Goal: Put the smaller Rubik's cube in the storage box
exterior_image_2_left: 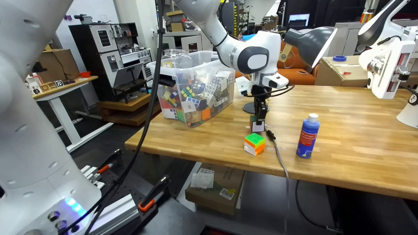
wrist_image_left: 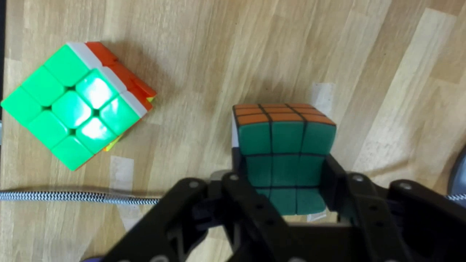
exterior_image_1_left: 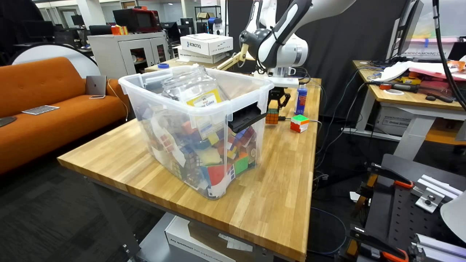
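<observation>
Worktop (exterior_image_2_left: 346, 130) of pale wood spreads beneath the tool (wrist_image_left: 284, 163). One clear storage box (exterior_image_1_left: 160, 103) stands on it to one side of the tool; only the exterior views give us that box. Inside we count one see-through jar (exterior_image_1_left: 191, 87) above cubes (exterior_image_2_left: 210, 89) too jumbled for us to number. The tool is partly closed, its fingers (wrist_image_left: 333, 178) touching opposite sides of the smaller Rubik's cube (wrist_image_left: 285, 167). One blue bottle (exterior_image_2_left: 307, 138) stands upright near the tool, on the side away from the storage box. We find one loose Rubik's cube (wrist_image_left: 71, 105), green face up, near the tool too, up and left of it in the wrist view. Smallest, and just one, is the piece between the fingers, outside the storage box: the wrist view shows us its green and orange faces, and in an exterior view we catch a white patch on the smaller Rubik's cube (exterior_image_2_left: 258, 126).
</observation>
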